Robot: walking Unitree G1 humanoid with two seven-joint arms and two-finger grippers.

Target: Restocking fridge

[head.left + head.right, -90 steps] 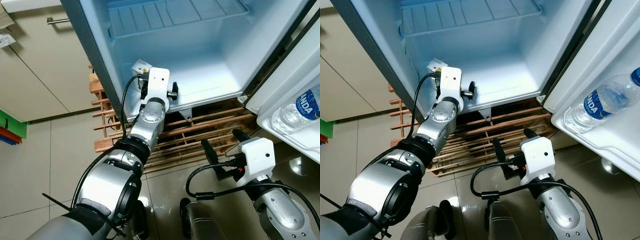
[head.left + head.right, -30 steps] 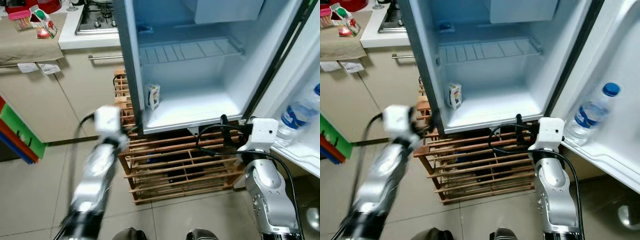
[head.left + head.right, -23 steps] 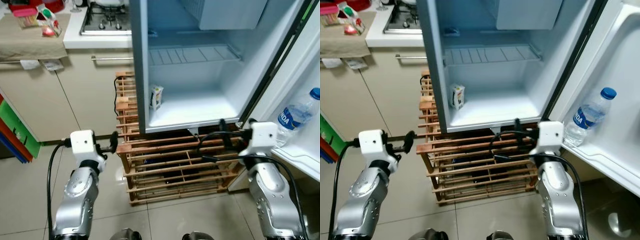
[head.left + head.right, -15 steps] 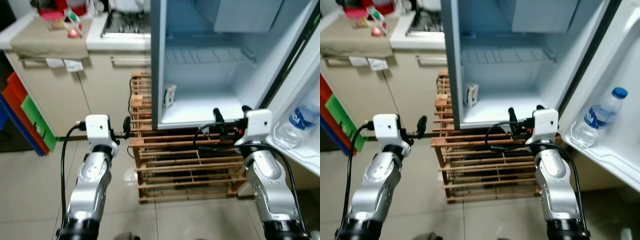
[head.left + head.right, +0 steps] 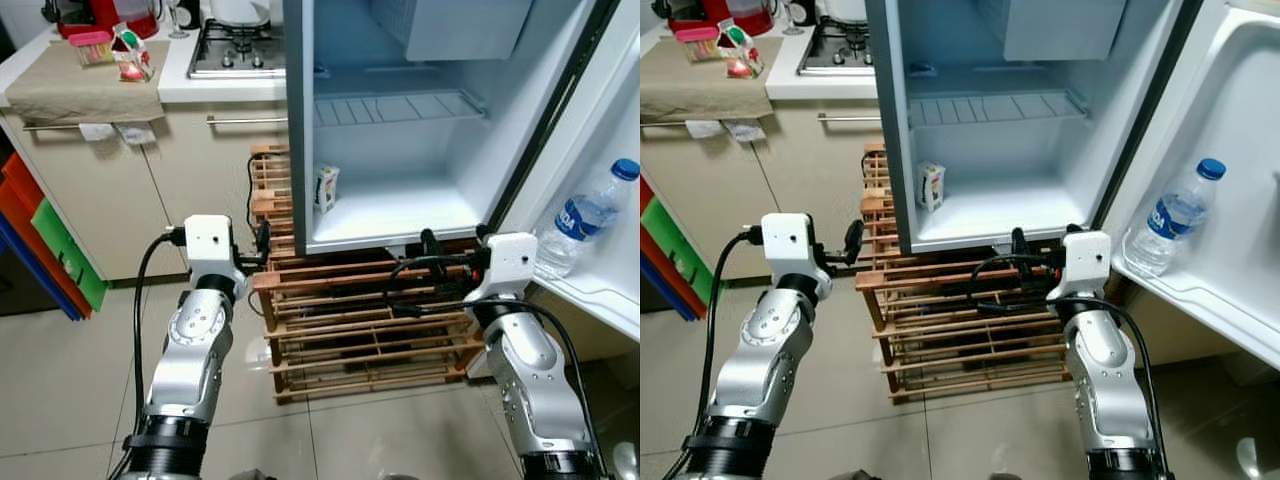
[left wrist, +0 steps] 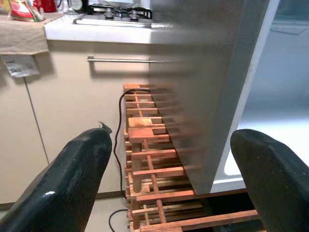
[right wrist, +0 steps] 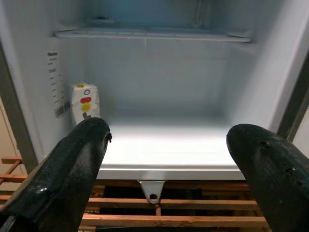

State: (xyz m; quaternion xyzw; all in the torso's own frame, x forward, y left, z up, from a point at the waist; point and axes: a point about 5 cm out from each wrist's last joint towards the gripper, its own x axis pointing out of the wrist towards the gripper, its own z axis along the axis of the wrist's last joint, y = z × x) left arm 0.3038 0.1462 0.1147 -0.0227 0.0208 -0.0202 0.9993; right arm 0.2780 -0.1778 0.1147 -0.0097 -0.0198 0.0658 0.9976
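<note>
My claws, left [image 5: 262,243] and right [image 5: 455,262], spread empty mid-frame; carton [image 5: 326,188] and bottle [image 5: 584,219] stocked, shelves mostly bare.

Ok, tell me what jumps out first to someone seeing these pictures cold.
The open fridge stands on a wooden slat rack, nearly bare inside, with one small carton upright at the left of its bottom shelf. A water bottle stands in the door shelf at right. Both claws are open and empty: the left claw is outside the fridge's left wall and the right claw is before its lower front edge.
</note>
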